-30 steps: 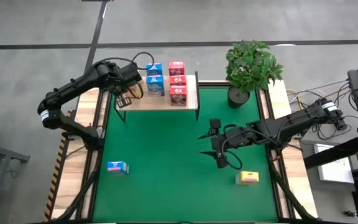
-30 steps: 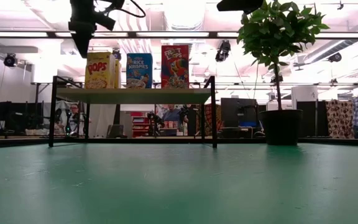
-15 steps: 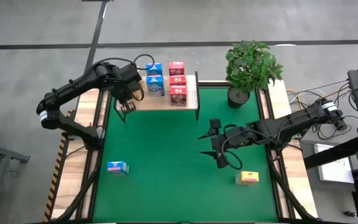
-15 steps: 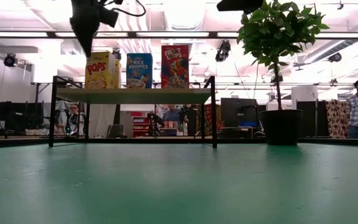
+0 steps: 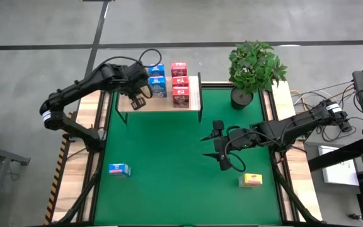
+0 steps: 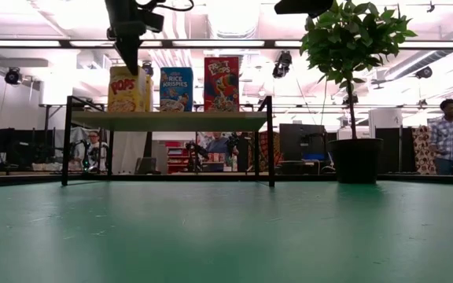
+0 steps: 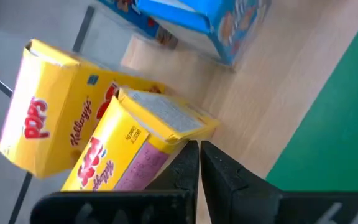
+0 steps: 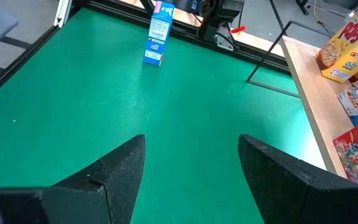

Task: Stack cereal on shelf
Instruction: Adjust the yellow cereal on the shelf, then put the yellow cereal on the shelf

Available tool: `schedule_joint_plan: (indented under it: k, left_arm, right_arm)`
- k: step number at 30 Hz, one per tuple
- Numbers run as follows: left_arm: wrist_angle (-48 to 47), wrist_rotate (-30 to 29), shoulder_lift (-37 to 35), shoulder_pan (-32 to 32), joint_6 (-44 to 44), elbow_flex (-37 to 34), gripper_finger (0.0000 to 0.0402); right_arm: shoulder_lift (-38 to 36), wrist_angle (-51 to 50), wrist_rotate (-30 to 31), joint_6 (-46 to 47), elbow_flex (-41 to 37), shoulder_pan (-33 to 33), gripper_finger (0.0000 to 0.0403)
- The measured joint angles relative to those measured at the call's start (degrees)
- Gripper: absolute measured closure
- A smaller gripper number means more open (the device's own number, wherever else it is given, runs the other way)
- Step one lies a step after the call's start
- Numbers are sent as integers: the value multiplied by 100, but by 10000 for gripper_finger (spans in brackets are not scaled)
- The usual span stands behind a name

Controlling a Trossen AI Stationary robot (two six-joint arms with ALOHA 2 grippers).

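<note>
Though hidden from above, 2 yellow boxes [image 7: 98,143] on shelf [image 7: 272,106].

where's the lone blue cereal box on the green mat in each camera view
High view: the blue box lies on the green mat near its left edge, far from the shelf.
Low view: not in it.
Left wrist view: not in it; the blue boxes there sit on the shelf.
Right wrist view: standing at the mat's far side, beyond the open right gripper.
Shared landmark: the green mat.
</note>
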Motion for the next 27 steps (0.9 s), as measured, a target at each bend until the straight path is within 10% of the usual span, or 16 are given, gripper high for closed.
schedule_joint_plan:
  k: [27]
  left_arm:
    - [295, 683, -70, -524, -156, 0, 401]
  right_arm:
    - [0, -11, -1, 52, 0, -1, 156]
